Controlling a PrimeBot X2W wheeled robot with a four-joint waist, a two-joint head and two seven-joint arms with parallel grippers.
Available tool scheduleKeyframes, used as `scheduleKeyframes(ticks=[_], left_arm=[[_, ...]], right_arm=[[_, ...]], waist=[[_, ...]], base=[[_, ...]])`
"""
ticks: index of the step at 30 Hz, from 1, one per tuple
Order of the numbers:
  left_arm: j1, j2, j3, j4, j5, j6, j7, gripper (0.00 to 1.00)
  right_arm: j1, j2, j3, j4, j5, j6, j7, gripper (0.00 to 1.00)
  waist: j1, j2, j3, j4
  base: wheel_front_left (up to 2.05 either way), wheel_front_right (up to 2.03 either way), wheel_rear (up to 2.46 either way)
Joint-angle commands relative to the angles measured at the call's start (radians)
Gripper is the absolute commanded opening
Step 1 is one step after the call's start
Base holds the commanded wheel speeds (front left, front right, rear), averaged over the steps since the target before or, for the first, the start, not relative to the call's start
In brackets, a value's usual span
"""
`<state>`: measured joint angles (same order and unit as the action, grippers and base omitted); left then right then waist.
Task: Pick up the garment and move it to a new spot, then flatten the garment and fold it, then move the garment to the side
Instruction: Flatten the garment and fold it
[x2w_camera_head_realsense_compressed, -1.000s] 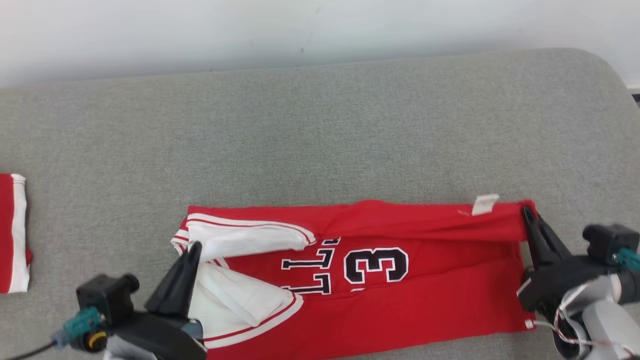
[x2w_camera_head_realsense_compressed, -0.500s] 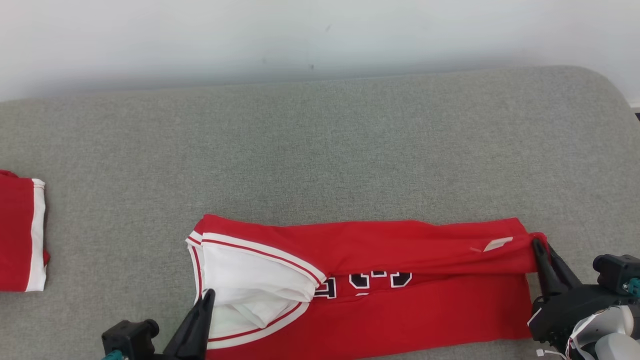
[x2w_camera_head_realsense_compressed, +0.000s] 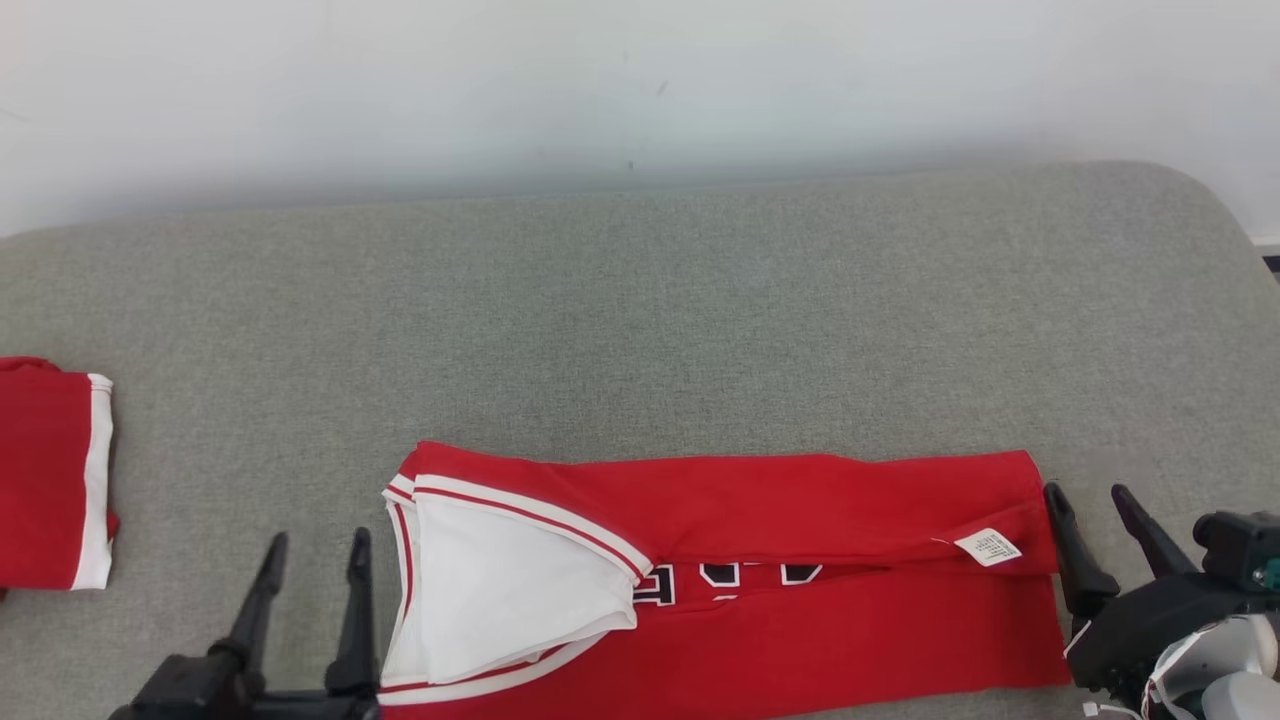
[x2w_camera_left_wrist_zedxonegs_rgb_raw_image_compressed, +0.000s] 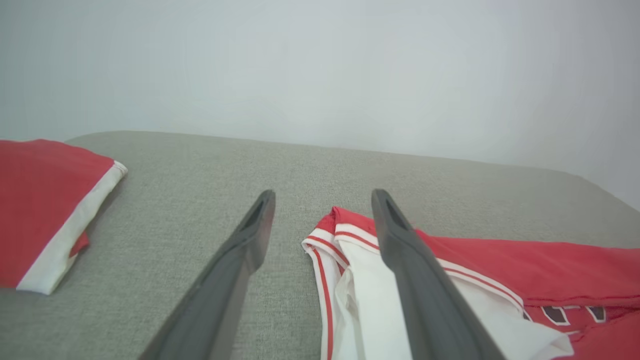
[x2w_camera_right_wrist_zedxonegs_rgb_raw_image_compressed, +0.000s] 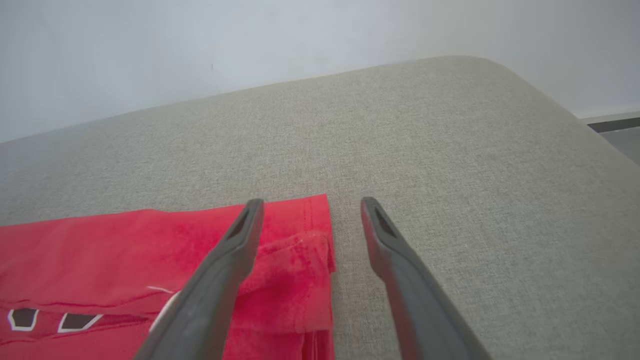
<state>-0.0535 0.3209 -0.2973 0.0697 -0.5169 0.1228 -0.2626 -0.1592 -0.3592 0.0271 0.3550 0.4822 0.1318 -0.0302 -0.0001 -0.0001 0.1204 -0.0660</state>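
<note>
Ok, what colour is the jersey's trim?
The trim is white with a thin red stripe, clearest in the head view.

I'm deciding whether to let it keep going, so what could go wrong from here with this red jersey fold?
The left gripper is open close beside the jersey; its finger overlaps the white armhole fabric in the left wrist view, so a sideways move could snag it. The folded flap lies loose and uneven, so the next fold may set crooked. Sliding it left could bump the other folded garment.
</note>
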Motion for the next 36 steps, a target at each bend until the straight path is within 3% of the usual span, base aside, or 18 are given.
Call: scheduleKeyframes(ticks=[1,9,20,21,22,24,30,36], left_arm=[[0.018,-0.008,0.02,-0.008,0.027,-0.003,-0.002,1.0],[0.106,-0.126,0.182,-0.037,0.21,-0.048,-0.002,1.0],[0.132,-0.227,0.294,0.005,0.321,-0.149,-0.002,1.0],[0.131,-0.232,0.3,0.01,0.326,-0.157,-0.002,1.0],[0.128,-0.237,0.307,0.015,0.329,-0.165,-0.002,1.0],[0.127,-0.246,0.314,0.015,0.341,-0.173,-0.002,1.0],[0.115,-0.26,0.345,0.034,0.361,-0.194,-0.002,1.0],[0.114,-0.266,0.367,0.05,0.389,-0.213,-0.002,1.0]], right_arm=[[0.006,0.004,0.0,0.007,-0.009,-0.001,0.004,1.0],[-0.022,0.029,-0.005,0.132,-0.036,-0.001,0.045,1.0],[-0.063,0.054,0.048,0.291,-0.003,-0.001,0.063,1.0],[-0.065,0.052,0.053,0.3,0.001,-0.001,0.066,0.91],[-0.066,0.05,0.058,0.307,0.005,-0.001,0.067,0.48],[-0.073,0.046,0.064,0.324,0.014,-0.001,0.069,0.02],[-0.105,0.016,0.064,0.364,0.035,-0.003,0.05,0.0],[-0.124,-0.063,0.014,0.388,0.036,-0.002,0.001,0.0]], waist=[[0.0001,0.0001,-0.006,0.004],[0.0001,0.0001,-0.03,0.024],[0.0001,0.0001,-0.036,0.048],[0.0001,0.0001,-0.036,0.05],[0.0001,0.0001,-0.036,0.052],[0.0001,0.0001,-0.036,0.054],[0.0001,0.0001,-0.037,0.053],[0.0001,0.0001,-0.045,0.047]], base=[[0.0,0.0,0.0],[0.0,0.0,0.0],[0.0,0.0,0.0],[0.0,0.0,0.0],[0.0,0.0,0.0],[0.0,0.0,0.0],[0.0,0.0,0.0],[0.0,0.0,0.0]])
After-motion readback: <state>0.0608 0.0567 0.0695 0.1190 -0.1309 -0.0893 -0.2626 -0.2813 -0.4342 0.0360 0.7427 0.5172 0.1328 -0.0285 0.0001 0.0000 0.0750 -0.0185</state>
